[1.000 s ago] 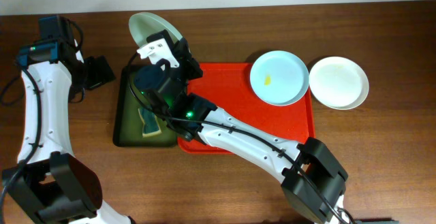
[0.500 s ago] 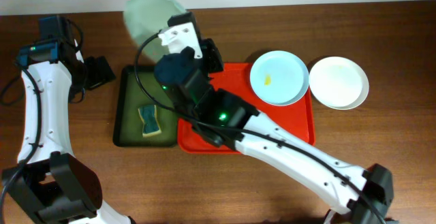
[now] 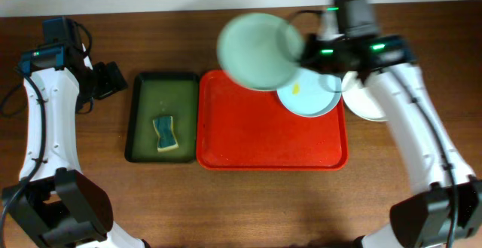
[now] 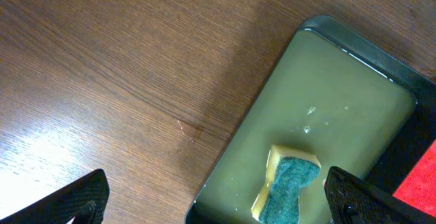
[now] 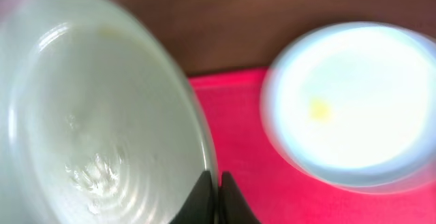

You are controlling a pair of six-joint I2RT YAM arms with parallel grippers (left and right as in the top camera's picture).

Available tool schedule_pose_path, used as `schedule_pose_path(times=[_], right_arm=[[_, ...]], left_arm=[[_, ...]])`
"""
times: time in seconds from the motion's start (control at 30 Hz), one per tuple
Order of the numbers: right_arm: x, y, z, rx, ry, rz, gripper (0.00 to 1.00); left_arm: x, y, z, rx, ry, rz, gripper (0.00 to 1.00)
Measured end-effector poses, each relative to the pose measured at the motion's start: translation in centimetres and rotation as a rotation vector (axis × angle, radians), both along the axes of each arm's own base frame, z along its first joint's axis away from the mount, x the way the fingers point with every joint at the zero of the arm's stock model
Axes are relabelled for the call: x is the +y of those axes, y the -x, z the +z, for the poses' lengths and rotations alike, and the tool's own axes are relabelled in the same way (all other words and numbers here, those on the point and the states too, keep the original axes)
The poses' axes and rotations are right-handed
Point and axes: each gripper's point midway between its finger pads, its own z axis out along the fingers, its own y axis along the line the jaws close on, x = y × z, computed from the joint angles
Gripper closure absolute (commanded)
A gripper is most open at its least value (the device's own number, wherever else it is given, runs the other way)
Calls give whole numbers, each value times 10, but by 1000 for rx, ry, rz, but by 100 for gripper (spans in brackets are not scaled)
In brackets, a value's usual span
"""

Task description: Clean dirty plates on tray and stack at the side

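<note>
My right gripper (image 3: 305, 50) is shut on the rim of a pale blue-green plate (image 3: 257, 52) and holds it tilted in the air over the back edge of the red tray (image 3: 263, 139). In the right wrist view the fingers (image 5: 211, 186) pinch that plate's (image 5: 95, 115) edge. A second pale blue plate (image 3: 312, 96) with a yellow smear lies in the tray's back right corner, and it also shows in the right wrist view (image 5: 354, 108). A white plate (image 3: 380, 97) lies on the table right of the tray. My left gripper (image 3: 111, 78) is open and empty.
A dark green tray (image 3: 143, 112) with a green and yellow sponge (image 3: 164, 133) lies left of the red tray. In the left wrist view my open fingers (image 4: 218, 207) hang above this tray's (image 4: 340, 88) left edge, near the sponge (image 4: 289, 190).
My right arm has swung to the right with the pale plate, from beyond the green tray to above the red tray's back edge. The left arm has not moved.
</note>
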Motion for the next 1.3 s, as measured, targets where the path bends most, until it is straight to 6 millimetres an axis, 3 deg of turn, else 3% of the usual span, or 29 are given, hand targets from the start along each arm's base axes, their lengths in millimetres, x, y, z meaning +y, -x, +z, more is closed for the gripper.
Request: schedule_pose_path(times=[0.03, 0.07, 0.17, 0.27, 0.37, 0.43, 0.6, 0.77, 0.8, 0.87, 0.93, 0.97, 1.03, 1.2, 1.3], right_arm=[[-34, 5, -9, 59, 16, -70, 96], [-88, 13, -18, 120, 46, -181, 96], [-183, 34, -25, 178, 94, -357, 96], [-260, 57, -28, 198, 150, -540, 96], [-305, 75, -35, 225, 174, -652, 96], [-313, 70, -52, 240, 178, -661, 96], [-312, 58, -129, 290, 172, -635, 96], [-304, 50, -166, 258, 181, -612, 96], [-299, 48, -170, 252, 183, -600, 96], [-290, 42, -172, 241, 188, -577, 83], [-277, 36, -173, 234, 191, -547, 40], [-273, 34, -173, 231, 190, -532, 34], [-268, 36, -174, 247, 185, -523, 29], [-257, 45, -178, 285, 197, -436, 29], [-228, 44, -176, 309, 222, -298, 31]], left_arm=[[0, 0, 0, 0, 0, 0, 1], [0, 0, 0, 0, 0, 0, 1], [0, 0, 0, 0, 0, 0, 1], [0, 0, 0, 0, 0, 0, 1], [0, 0, 0, 0, 0, 0, 1], [0, 0, 0, 0, 0, 0, 0], [0, 0, 0, 0, 0, 0, 1], [0, 0, 0, -1, -1, 0, 1], [0, 0, 0, 0, 0, 0, 1], [0, 0, 0, 0, 0, 0, 0], [0, 0, 0, 0, 0, 0, 1], [0, 0, 0, 0, 0, 0, 1], [0, 0, 0, 0, 0, 0, 1], [0, 0, 0, 0, 0, 0, 0], [0, 0, 0, 0, 0, 0, 1]])
